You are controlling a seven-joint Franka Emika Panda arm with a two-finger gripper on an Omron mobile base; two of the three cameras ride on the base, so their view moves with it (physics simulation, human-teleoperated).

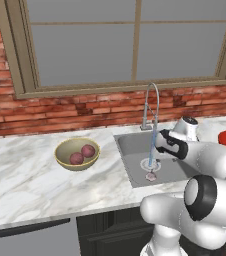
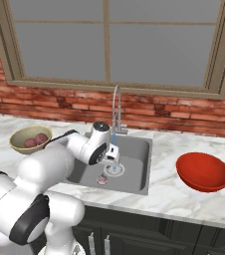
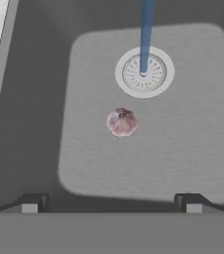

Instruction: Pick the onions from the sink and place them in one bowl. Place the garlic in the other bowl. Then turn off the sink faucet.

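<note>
Counter [image 1: 30, 185]: white marble under a brick wall and window.
Sink [image 2: 140, 169]: water stream on the drain.
Red bowl [image 2: 203, 171]: right base view, empty.
Tan bowl [image 1: 77, 153]: both onions [image 1: 82, 154] inside.
Gripper [image 3: 111, 202]: released, above the garlic [image 3: 122, 122] on the sink floor.

Brushed matt grey metal sink [image 3: 193, 149], polished white marble desk [image 1: 25, 185] with grey veins, rough red brick wall [image 1: 85, 112], glossy red bowl [image 2: 204, 172].
</note>
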